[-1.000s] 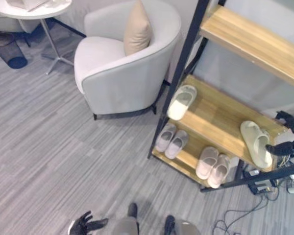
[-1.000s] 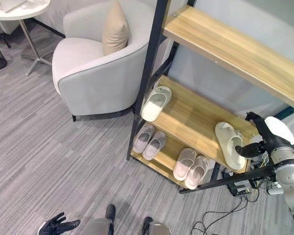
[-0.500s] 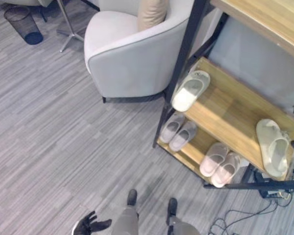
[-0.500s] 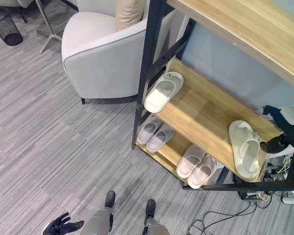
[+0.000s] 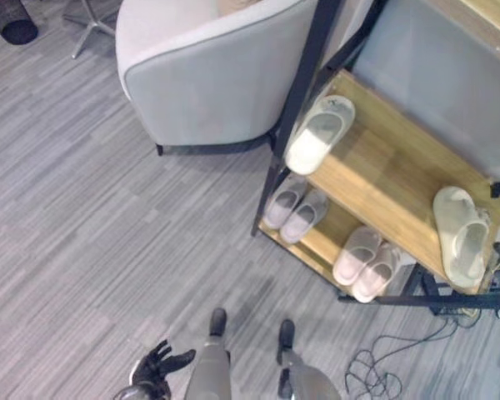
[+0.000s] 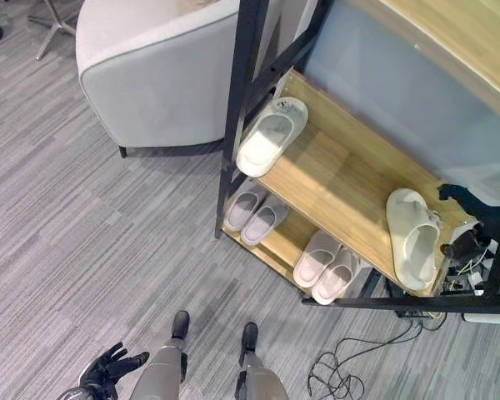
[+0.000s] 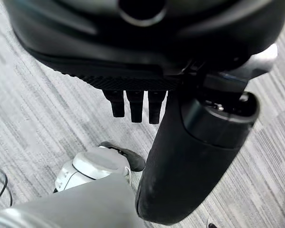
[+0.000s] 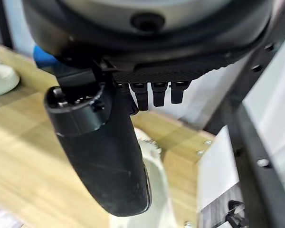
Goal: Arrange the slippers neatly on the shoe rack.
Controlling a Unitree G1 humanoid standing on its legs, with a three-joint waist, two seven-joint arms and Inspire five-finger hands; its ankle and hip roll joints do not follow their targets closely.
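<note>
The shoe rack [image 6: 350,179] stands beside a grey armchair [image 6: 154,75]. On its middle shelf one pale slipper [image 6: 412,240] lies flat at the end far from the armchair, near the shelf's front edge. The right robot hand [image 6: 465,242] hangs just beside that slipper at the rack's end post; in the right wrist view its fingers [image 8: 154,93] are straight and its thumb stands out, holding nothing, with the slipper just beneath them. A second pale slipper [image 6: 271,136] lies at the shelf's armchair end, well apart from the first. Two pairs of pinkish slippers [image 6: 290,242] sit on the bottom shelf. The left robot hand [image 6: 108,369] hangs low over the grey floor [image 6: 83,242], fingers spread and empty, well apart from the rack.
</note>
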